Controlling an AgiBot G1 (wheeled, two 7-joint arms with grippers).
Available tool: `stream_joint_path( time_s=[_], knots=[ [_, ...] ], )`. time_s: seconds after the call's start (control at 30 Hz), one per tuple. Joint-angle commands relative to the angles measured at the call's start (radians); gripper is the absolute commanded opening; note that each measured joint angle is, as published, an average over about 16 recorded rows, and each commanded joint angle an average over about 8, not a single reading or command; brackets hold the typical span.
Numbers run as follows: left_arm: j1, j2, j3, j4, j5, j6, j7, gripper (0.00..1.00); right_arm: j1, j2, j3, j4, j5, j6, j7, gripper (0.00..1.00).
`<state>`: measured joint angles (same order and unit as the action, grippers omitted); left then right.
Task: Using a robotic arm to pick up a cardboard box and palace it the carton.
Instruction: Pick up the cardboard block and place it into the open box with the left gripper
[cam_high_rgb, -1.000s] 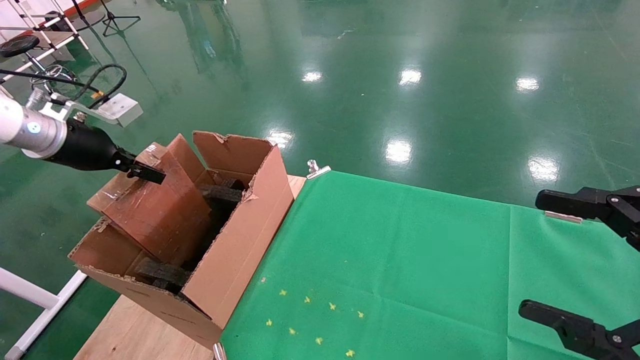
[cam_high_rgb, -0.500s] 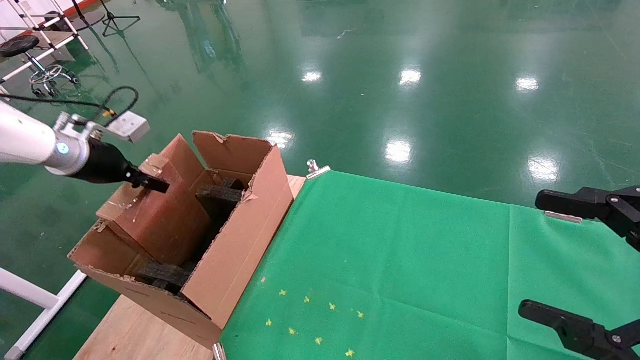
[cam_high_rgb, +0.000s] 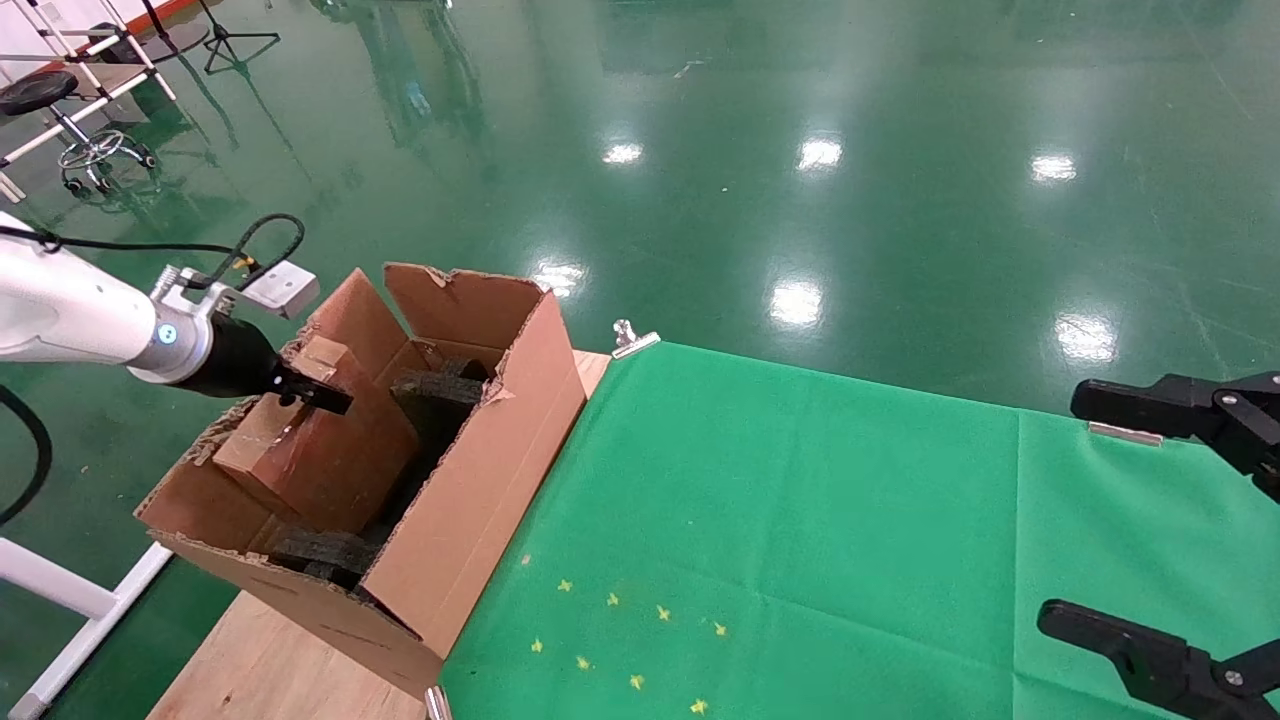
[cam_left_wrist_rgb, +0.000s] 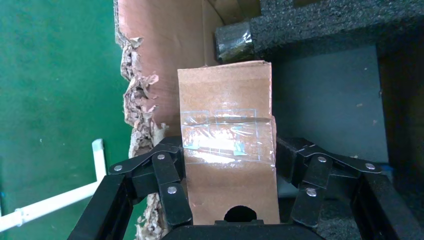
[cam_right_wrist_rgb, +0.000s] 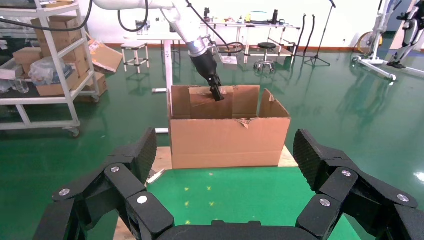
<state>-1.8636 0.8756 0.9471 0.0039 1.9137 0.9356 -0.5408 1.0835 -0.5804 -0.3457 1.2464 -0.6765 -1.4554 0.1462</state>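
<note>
The small brown cardboard box (cam_high_rgb: 310, 450) hangs tilted inside the large open carton (cam_high_rgb: 470, 490), partly below its rim, next to black foam pieces (cam_high_rgb: 440, 390). My left gripper (cam_high_rgb: 322, 398), on the white arm, is shut on the box's taped upper end. In the left wrist view both fingers press the side faces of the cardboard box (cam_left_wrist_rgb: 225, 95), with the left gripper (cam_left_wrist_rgb: 229, 150) astride it and foam (cam_left_wrist_rgb: 325, 20) beyond. The right wrist view shows the carton (cam_right_wrist_rgb: 230, 140) from across the table. My right gripper (cam_high_rgb: 1068, 508) (cam_right_wrist_rgb: 227, 150) stands open and idle at the table's right.
Green cloth (cam_high_rgb: 800, 520) covers the table to the right of the carton, with yellow marks (cam_high_rgb: 620, 640) near the front. A metal clip (cam_high_rgb: 635, 340) holds the cloth's far edge. Bare wood (cam_high_rgb: 270, 670) lies under the carton. A white frame (cam_high_rgb: 60, 590) stands to the left.
My left gripper has come down and slightly right with the cardboard box, which now sits lower inside the carton. The right arm has not moved.
</note>
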Motion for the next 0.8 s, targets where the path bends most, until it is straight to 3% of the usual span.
stream_joint_path(
  time_s=[0.03,0.13,0.17,0.4,0.43,0.8],
  knots=[
    [0.009,0.005,0.001,0.003,0.002,-0.01,-0.003,0.0,0.0,0.0,0.0,0.0,0.0,0.0,0.0,1.0],
    [0.02,0.012,0.003,0.006,0.004,-0.021,-0.013,0.0,0.0,0.0,0.0,0.0,0.0,0.0,0.0,1.0],
    [0.023,0.014,0.004,0.006,0.005,-0.024,-0.016,0.07,0.0,0.0,0.0,0.0,0.0,0.0,0.0,1.0],
    [0.037,0.024,0.011,0.007,0.012,-0.042,-0.022,0.95,0.0,0.0,0.0,0.0,0.0,0.0,0.0,1.0],
    [0.038,0.025,0.012,0.007,0.013,-0.043,-0.022,1.0,0.0,0.0,0.0,0.0,0.0,0.0,0.0,1.0],
    [0.037,0.023,0.012,0.008,0.017,-0.042,-0.022,1.0,0.0,0.0,0.0,0.0,0.0,0.0,0.0,1.0]
  ],
)
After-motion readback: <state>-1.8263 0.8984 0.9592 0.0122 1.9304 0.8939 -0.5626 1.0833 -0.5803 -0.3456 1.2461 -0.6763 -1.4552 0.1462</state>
